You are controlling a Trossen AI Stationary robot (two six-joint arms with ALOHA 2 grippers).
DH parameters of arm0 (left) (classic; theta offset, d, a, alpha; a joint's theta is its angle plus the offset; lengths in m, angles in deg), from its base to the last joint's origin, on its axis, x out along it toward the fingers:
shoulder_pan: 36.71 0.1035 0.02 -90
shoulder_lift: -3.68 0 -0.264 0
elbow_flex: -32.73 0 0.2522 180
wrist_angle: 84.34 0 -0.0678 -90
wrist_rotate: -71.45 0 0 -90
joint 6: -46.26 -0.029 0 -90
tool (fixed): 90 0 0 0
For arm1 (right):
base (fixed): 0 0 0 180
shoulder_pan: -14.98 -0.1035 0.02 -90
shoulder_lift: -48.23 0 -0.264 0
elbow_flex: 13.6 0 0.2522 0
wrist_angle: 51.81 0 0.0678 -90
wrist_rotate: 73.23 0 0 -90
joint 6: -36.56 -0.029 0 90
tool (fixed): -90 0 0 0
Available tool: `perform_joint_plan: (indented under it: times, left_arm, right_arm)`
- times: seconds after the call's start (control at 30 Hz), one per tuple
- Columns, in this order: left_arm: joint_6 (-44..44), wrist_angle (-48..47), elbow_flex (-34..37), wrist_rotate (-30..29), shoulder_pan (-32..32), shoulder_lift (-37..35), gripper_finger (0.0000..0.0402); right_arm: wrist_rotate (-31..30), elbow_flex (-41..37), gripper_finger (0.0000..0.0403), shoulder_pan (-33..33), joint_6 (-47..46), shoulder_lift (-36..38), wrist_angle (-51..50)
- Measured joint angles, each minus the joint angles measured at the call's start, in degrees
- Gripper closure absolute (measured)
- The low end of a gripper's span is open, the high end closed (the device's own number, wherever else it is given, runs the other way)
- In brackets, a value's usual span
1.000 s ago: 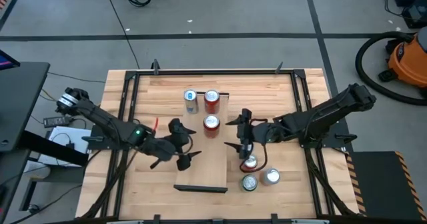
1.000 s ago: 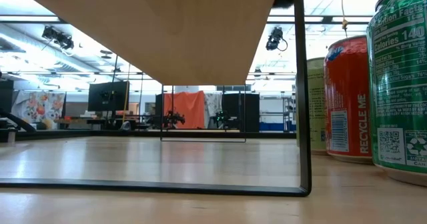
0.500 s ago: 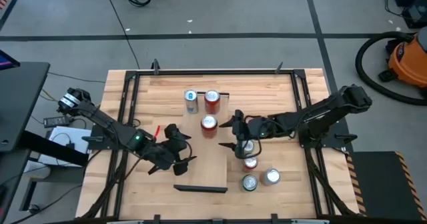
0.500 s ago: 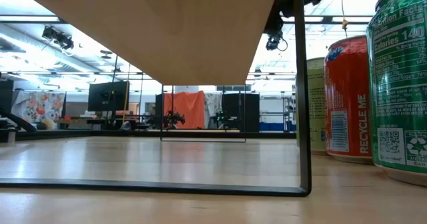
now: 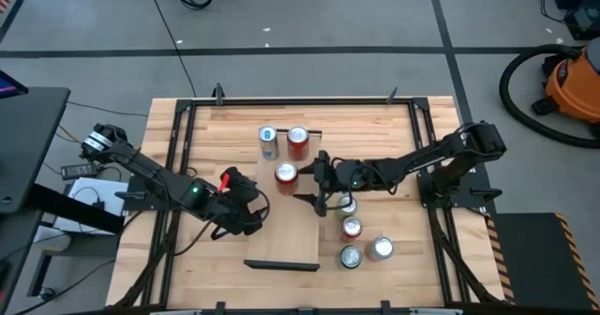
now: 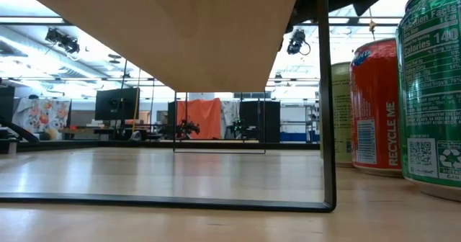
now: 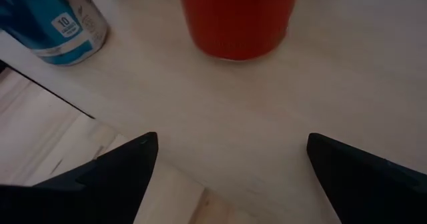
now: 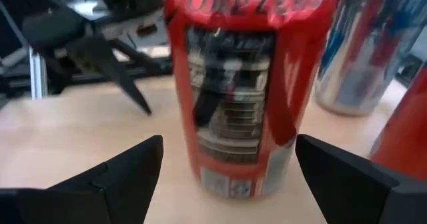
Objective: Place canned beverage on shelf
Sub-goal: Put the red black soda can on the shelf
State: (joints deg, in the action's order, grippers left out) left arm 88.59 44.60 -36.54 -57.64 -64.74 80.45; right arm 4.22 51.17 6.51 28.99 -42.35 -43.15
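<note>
Red is the can (image 8: 235, 91) that sits right in front of the right gripper (image 5: 319, 186). It stands on the light wooden shelf (image 5: 286, 240), just ahead of the open jaws and lined up with the gap between them. Those jaws are spread wide, one finger on each side, and they hold nothing. The can is not between the fingers yet.

The left gripper (image 5: 246, 202) is at the other side of the shelf. Its jaws are wide open and empty too. Past its fingertips stands the same red can, and a blue can (image 7: 57, 21) stands a bit farther off, near the shelf's edge.

It looks like the right gripper is coming in to grab the red can. Three cans are on the shelf now: the red one, the blue one, and one more red can (image 5: 297, 139) beside the blue one. More cans wait on the table (image 5: 403, 137) near the right arm, so a good move after that is to fetch one of them, close on it gently, lift it and set it upright on a free bit of shelf.

The red can reads "Coke Zero". A green can (image 6: 432, 91) shows "Calories 140". The red can next to it (image 6: 374, 105) says "RECYCLE ME".
</note>
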Motion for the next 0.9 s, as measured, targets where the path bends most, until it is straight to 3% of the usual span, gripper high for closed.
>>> perform_joint_plan:
  times: [0.27,0.57,0.9]
  left_arm:
    - [0.02,-0.99,0.02,-0.05,-0.11,-0.59,0.0006]
    - [-0.02,-0.94,0.02,-0.28,-0.50,-1.99,0.0006]
    - [0.00,-1.25,-0.02,-0.28,-0.85,-2.30,0.0006]
  right_arm:
    - [-3.21,0.34,0.0051,0.78,0.48,-3.35,4.73]
    - [-8.16,6.08,0.0051,0.66,0.46,-9.45,5.62]
    - [-7.34,8.15,0.0051,0.45,2.26,-9.56,3.99]
